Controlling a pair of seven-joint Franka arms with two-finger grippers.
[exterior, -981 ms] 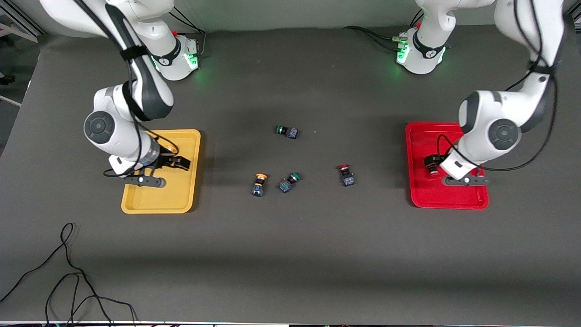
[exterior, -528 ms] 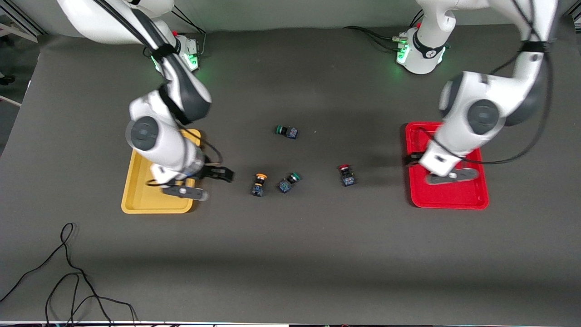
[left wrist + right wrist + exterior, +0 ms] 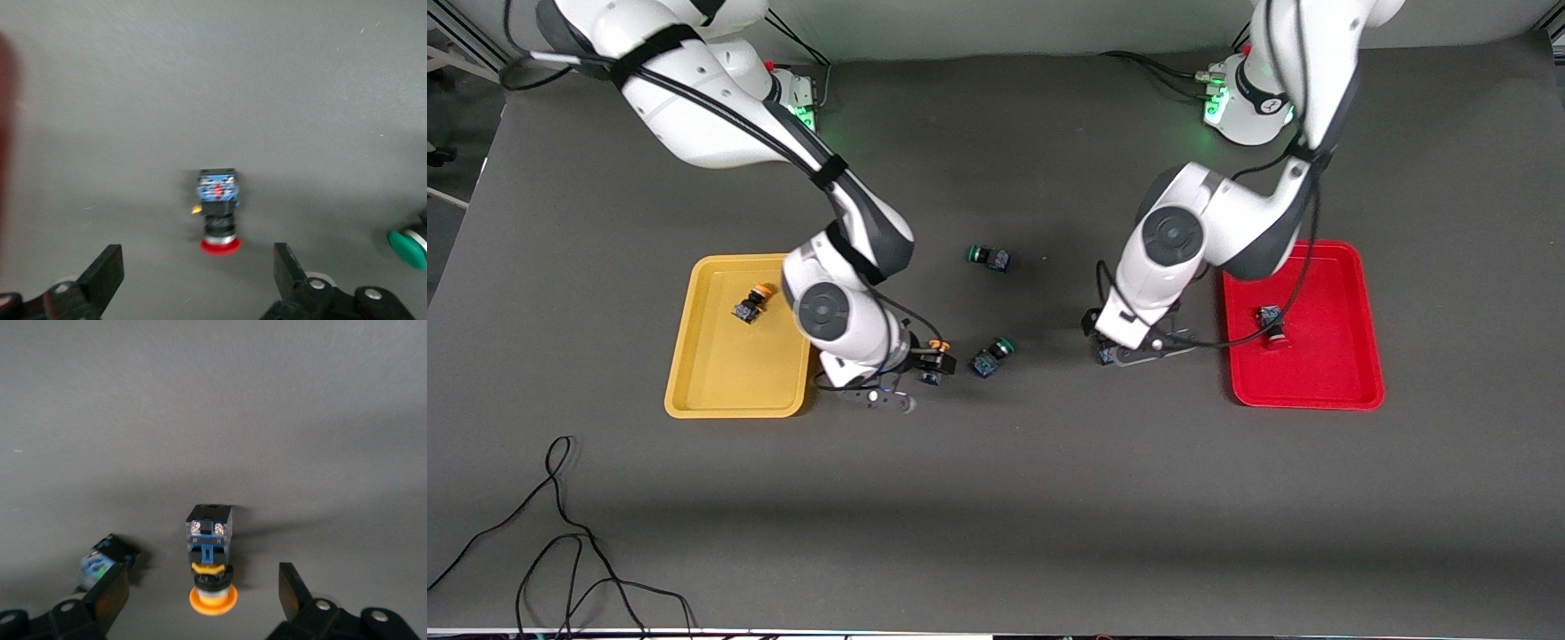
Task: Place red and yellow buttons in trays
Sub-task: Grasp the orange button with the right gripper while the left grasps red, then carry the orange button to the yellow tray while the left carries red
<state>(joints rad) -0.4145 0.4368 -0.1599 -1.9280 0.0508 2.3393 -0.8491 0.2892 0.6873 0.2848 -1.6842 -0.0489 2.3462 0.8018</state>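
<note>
Though dark-bodied, red and yellow buttons (image 3: 751, 302)

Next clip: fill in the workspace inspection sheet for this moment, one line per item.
Surface: dark table, flat.
Job's things: yellow tray holds one yellow button; red tray holds one red button. Second yellow button and second red button lie on the table between the trays.
Clutter: two green buttons, one farther from the front camera, one beside the loose yellow button.
Grippers: right gripper open, above the loose yellow button; left gripper open, over the loose red button.
Cables: black cable coiled near the table's front edge at the right arm's end.
Surroundings: grey wall behind the table; floor and frame parts past its far left corner.
</note>
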